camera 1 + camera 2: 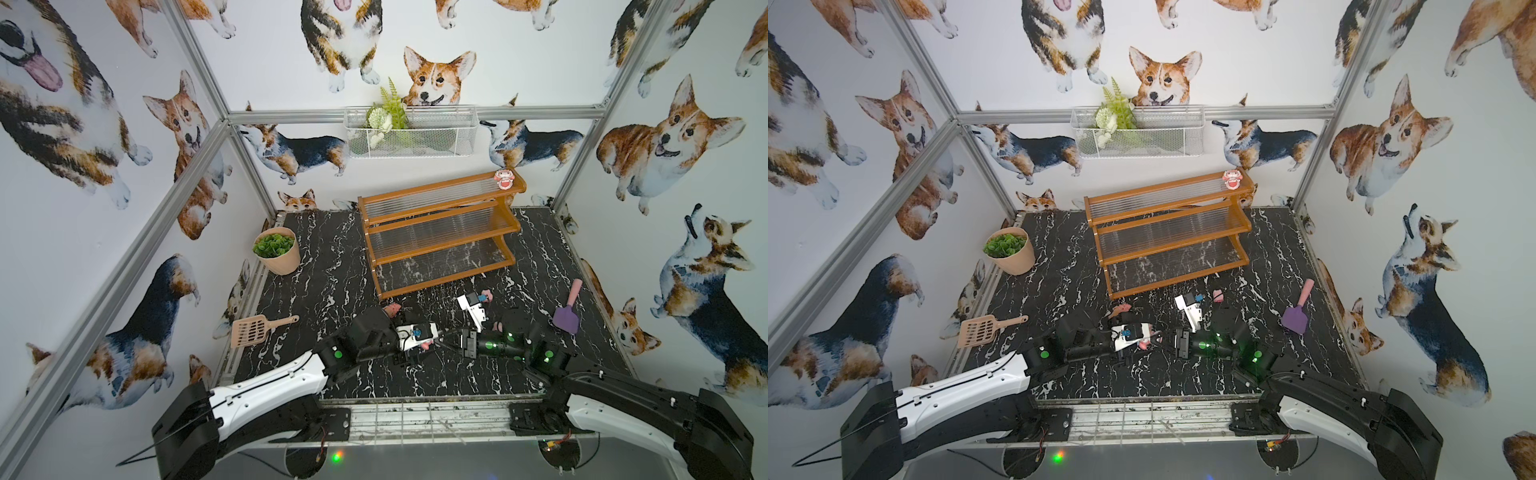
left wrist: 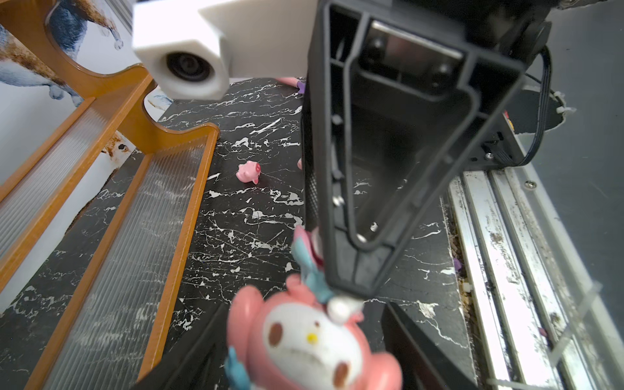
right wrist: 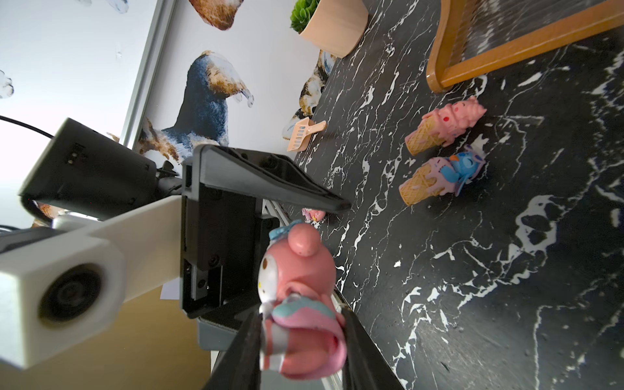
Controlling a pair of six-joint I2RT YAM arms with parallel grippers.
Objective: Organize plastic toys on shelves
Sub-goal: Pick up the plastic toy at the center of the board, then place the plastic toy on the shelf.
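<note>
Doll figurine pinched over the table

Pink hood, white face, blue bow: it sits near the table's front middle, clamped between the fingers of the right gripper. The left gripper flanks it with jaws apart, seemingly clear of it, though blur hides one side. A pink-topped cone and a blue-topped cone lie between it and the shelves. A second doll stands on the top tier.
</note>
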